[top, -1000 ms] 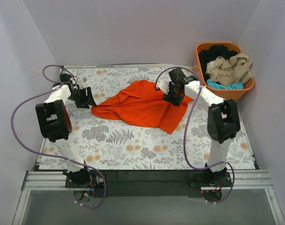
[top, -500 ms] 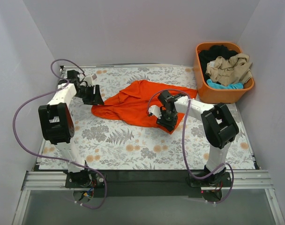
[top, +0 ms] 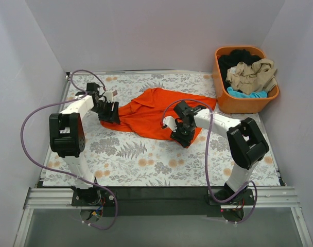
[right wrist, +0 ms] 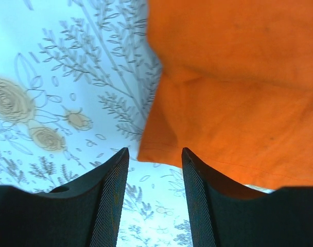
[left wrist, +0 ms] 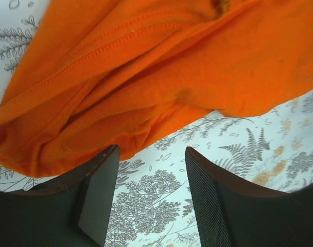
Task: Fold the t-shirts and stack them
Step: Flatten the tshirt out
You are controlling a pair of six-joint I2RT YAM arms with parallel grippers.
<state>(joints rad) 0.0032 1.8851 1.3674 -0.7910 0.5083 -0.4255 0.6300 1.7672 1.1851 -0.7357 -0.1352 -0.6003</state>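
The orange t-shirt [top: 155,114] lies crumpled on the tabletop [top: 131,154]. The left gripper [left wrist: 151,152] and right gripper [right wrist: 154,154] hover at its edges, jaws parted. Each should probably straddle the hem fully before pinching.

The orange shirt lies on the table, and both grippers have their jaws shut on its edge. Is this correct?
Not quite. The orange shirt does lie on the table, but the left gripper and right gripper have their jaws open at its edge. Both wrist views show bare table between them.
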